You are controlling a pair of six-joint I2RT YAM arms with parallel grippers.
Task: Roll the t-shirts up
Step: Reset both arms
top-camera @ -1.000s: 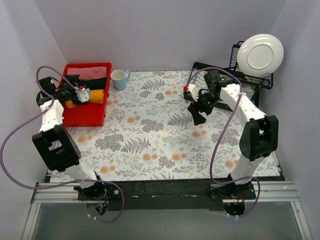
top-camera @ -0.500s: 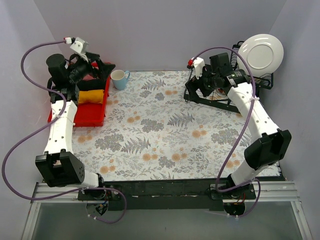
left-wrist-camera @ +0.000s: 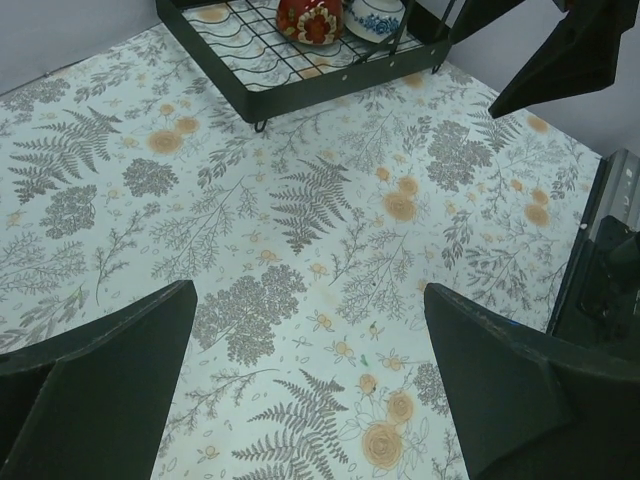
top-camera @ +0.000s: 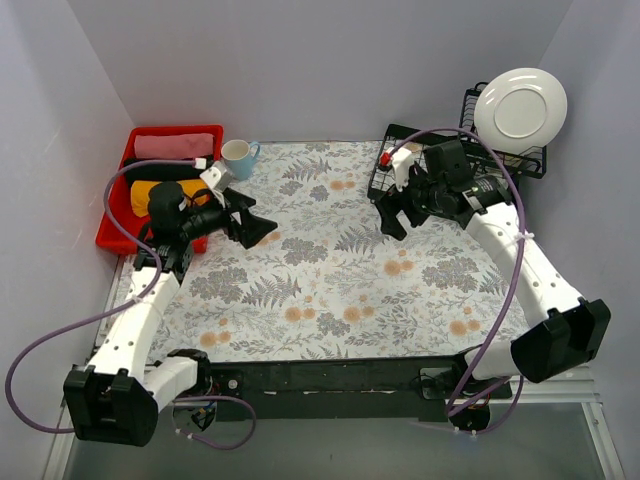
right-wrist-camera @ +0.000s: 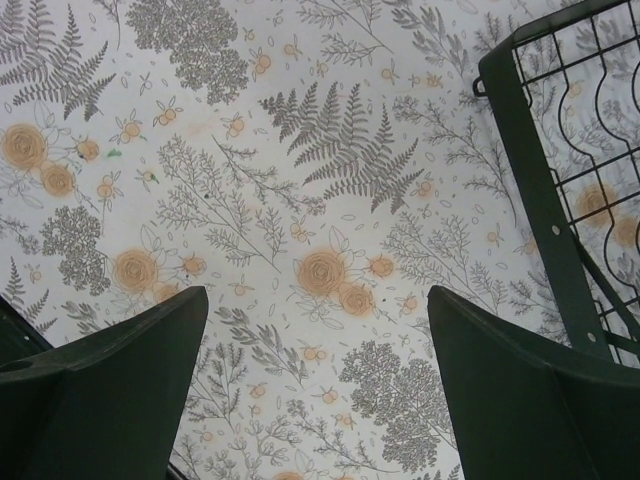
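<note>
An orange-yellow t-shirt [top-camera: 146, 191] lies rolled in the red bin [top-camera: 112, 231] at the far left, partly hidden behind my left arm. My left gripper [top-camera: 256, 226] is open and empty over the floral tablecloth, to the right of the bin; the left wrist view shows only cloth between its fingers [left-wrist-camera: 100, 390]. My right gripper [top-camera: 391, 217] is open and empty above the tablecloth, just in front of the black wire rack [top-camera: 405, 140]. The right wrist view shows only cloth between its fingers [right-wrist-camera: 110, 380].
The bin also holds a pink roll [top-camera: 175, 146] and a black roll [top-camera: 160, 169]. A light blue mug [top-camera: 237, 157] stands beside the bin. The rack [left-wrist-camera: 300, 70] holds a red bowl [left-wrist-camera: 312, 18] and a cup [left-wrist-camera: 375, 15]. A white plate [top-camera: 520, 103] stands at the back right.
My left arm has swung from above the bin to over the tablecloth, right of the bin. My right arm has risen in front of the rack. Both grippers stay open.
</note>
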